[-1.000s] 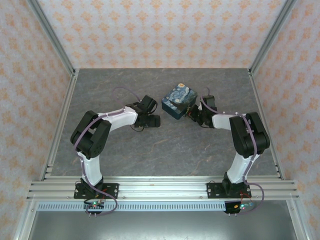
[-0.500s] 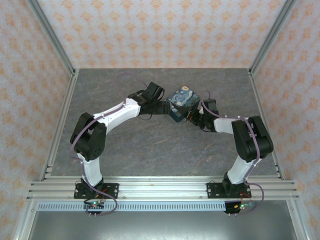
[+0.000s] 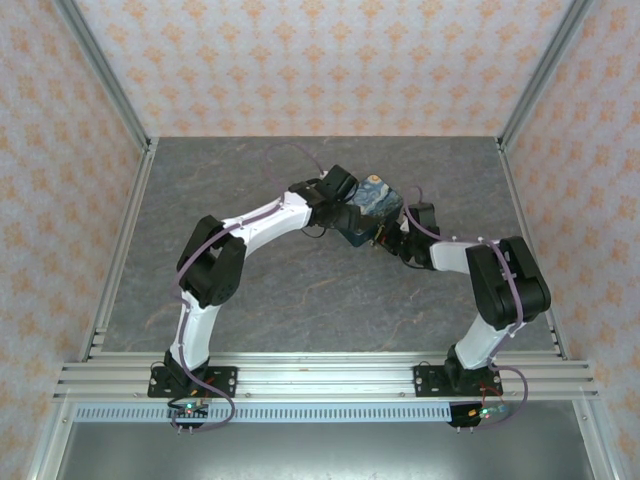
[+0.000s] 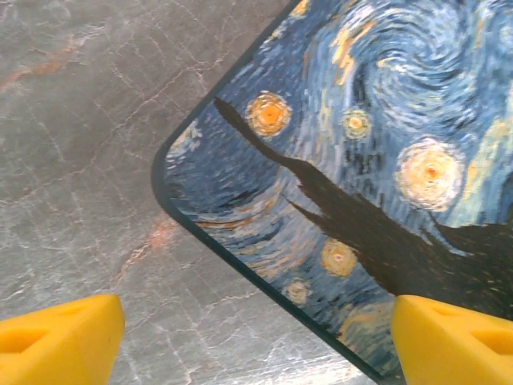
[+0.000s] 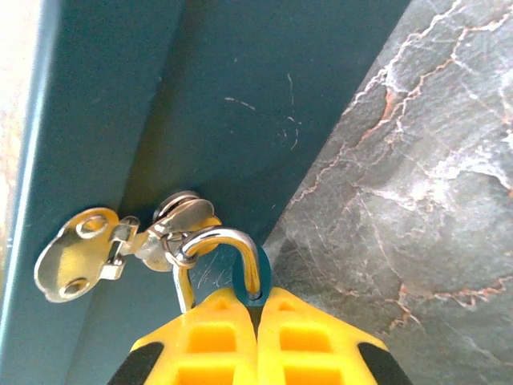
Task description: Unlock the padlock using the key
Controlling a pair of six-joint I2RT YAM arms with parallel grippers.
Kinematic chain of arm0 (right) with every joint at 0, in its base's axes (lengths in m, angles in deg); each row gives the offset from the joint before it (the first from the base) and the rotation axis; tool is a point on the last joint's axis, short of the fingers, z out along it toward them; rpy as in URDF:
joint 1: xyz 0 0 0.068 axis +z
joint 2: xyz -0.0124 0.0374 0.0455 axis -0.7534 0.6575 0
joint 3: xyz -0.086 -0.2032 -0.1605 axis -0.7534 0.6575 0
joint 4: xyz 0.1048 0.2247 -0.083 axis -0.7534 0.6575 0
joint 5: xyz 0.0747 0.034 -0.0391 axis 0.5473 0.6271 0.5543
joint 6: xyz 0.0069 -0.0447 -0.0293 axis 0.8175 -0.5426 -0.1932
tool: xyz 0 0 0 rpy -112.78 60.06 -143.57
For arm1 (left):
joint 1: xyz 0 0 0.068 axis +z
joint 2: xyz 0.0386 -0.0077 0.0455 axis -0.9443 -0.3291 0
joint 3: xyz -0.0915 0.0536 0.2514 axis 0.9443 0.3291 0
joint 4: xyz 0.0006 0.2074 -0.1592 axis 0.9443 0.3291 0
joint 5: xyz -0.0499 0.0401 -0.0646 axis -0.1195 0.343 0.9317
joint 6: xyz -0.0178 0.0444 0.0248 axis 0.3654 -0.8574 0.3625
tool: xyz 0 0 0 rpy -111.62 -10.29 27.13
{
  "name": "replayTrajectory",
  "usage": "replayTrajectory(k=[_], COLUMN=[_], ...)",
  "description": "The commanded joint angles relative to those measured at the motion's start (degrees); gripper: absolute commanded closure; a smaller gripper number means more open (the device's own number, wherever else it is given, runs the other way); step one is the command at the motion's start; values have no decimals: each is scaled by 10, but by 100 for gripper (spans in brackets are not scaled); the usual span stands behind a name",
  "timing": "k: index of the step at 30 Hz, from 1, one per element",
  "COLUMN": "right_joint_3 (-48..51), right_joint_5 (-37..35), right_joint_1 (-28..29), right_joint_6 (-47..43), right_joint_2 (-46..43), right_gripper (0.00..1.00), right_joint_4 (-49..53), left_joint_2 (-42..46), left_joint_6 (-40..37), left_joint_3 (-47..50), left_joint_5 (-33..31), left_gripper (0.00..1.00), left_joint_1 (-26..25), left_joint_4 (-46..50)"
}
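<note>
The padlock has a small blue body and a silver shackle hooked through the metal hasp on the dark side of a box. My right gripper is shut on the padlock's shackle, its yellow fingers pressed together around it. The box carries a starry-night print on its lid. My left gripper is open just above one rounded corner of the lid, with one yellow finger over the table and the other over the lid. The key is out of view.
The box stands mid-table on the grey marble-patterned surface, between the two grippers. Patterned walls with aluminium posts enclose the table on three sides. A rail runs along the near edge.
My left arm has reached right and forward until its open gripper hangs over the box. The box has shifted and turned slightly to the right. My right gripper has kept its grip.
</note>
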Motion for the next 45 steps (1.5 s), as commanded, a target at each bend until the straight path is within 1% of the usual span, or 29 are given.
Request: replayTrajectory(k=[1, 4, 9, 16, 23, 25, 28, 32, 37, 40, 45], right_joint_3=[18, 30, 47, 44, 26, 25, 32, 19, 34, 57, 119], right_joint_5=[8, 16, 39, 53, 47, 35, 52, 75, 72, 81, 104], right_joint_1=[-11, -28, -56, -58, -72, -89, -114, -118, -118, -119, -113], right_joint_6=[-4, -5, 9, 36, 36, 56, 114, 132, 123, 126, 135], right_joint_2=[-19, -26, -28, -9, 0, 1, 11, 24, 12, -6, -66], right_gripper=[100, 100, 100, 100, 100, 100, 100, 100, 100, 100, 100], right_joint_4=[-7, -13, -46, -87, -73, -75, -138, -154, -147, -150, -151], left_joint_2=[-26, -39, -46, -53, -59, -62, -65, -66, -62, -50, -11], left_joint_6=[-31, -39, -40, -40, -40, -40, -38, -35, -32, -29, -23], left_joint_3=[-20, -28, -17, -10, -6, -6, -5, -5, 0, 8, 19], left_joint_5=[-67, -77, -70, -61, -56, -54, -51, -47, -41, -33, -8], left_gripper=[13, 14, 14, 15, 15, 16, 16, 16, 17, 16, 13], left_joint_1=[-11, -17, -18, -20, -20, -20, -20, -20, -20, -20, -20], left_joint_4=[63, 77, 73, 69, 68, 69, 69, 68, 64, 55, 37])
